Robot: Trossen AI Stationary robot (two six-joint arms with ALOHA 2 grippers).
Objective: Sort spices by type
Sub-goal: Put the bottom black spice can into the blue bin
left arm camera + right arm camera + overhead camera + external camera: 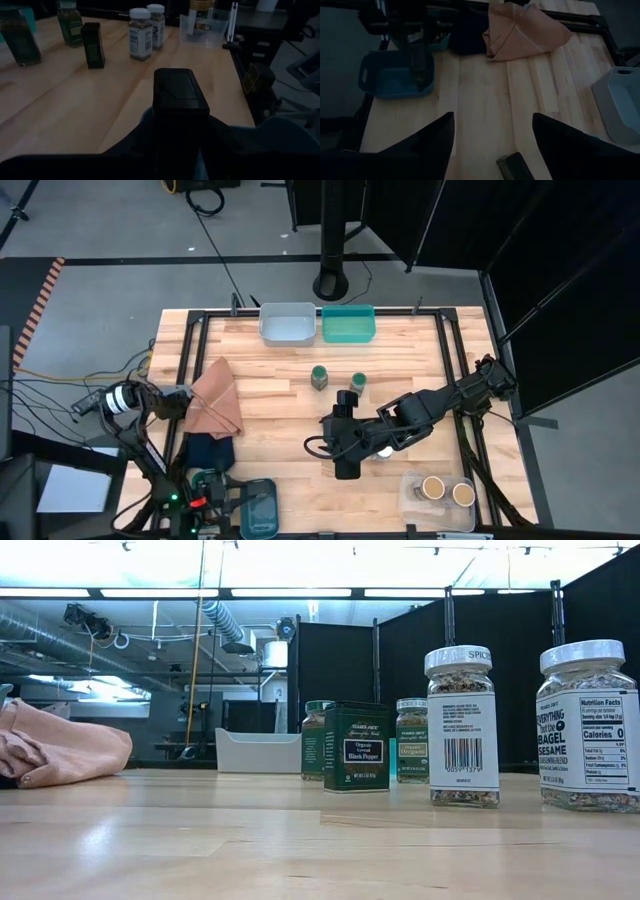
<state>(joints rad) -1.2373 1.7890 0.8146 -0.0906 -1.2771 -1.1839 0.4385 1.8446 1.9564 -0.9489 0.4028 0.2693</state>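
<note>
Right pincer (492, 145) was over the table's (270, 440) middle, fingers (432, 140) spread apart with nothing between them, black pepper box (515, 167) on the wood just below. Left pincer (180, 100) was parked at the table's near left corner, above the blue bin (208, 450); couldn't tell its fingers. Two green-lidded jars (319, 376) stood near the middle, toward the far edge. Two white-lidded jars (462, 725) stood beside the box. Two tan-topped jars (433, 487) sat in a clear bin (412, 502) at the near right corner.

Wrist views dim, low view backlit by glaring ceiling strips
</note>
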